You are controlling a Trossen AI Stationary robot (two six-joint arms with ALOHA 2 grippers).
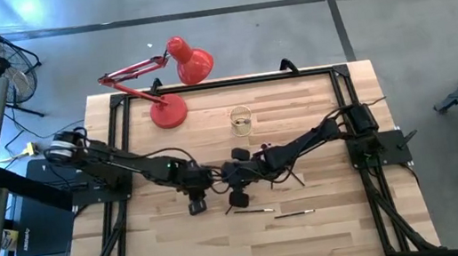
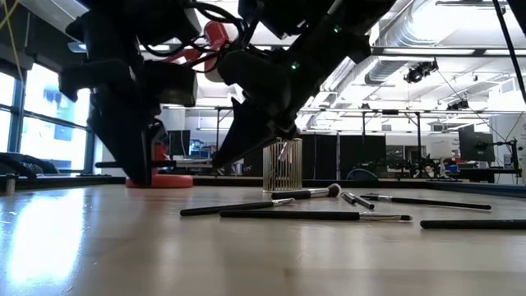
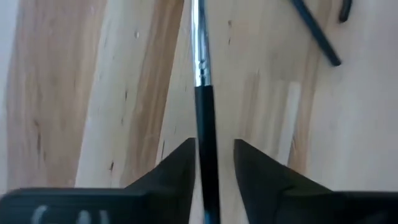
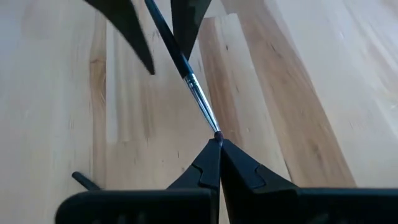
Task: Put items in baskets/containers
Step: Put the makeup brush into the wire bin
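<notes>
My right gripper (image 4: 219, 142) is shut on the tip end of a thin dark-handled brush (image 4: 186, 74) with a silver ferrule. The brush reaches across to my left gripper (image 3: 214, 143), which is open. Its two fingers stand on either side of the black handle (image 3: 206, 130). Both grippers meet over the middle of the table (image 1: 219, 181). In the low view the brush (image 2: 164, 164) shows roughly level above the wood. The small wire cup (image 1: 241, 121) stands upright on the table behind them. Several other brushes (image 2: 312, 216) lie flat on the table. My right gripper pinches the brush at its bristle tip (image 4: 217, 133), just past the silver ferrule, between the very ends of its two shut fingers. The fingers lie in line with the brush. The brush is lifted clear of the table and runs away from the fingers toward my left gripper.
A red desk lamp (image 1: 174, 107) stands at the far left of the table. Loose brushes (image 1: 294, 177) lie toward the near side (image 1: 254, 210) (image 1: 295, 214) and under my right arm. A black frame (image 1: 223, 82) edges the tabletop.
</notes>
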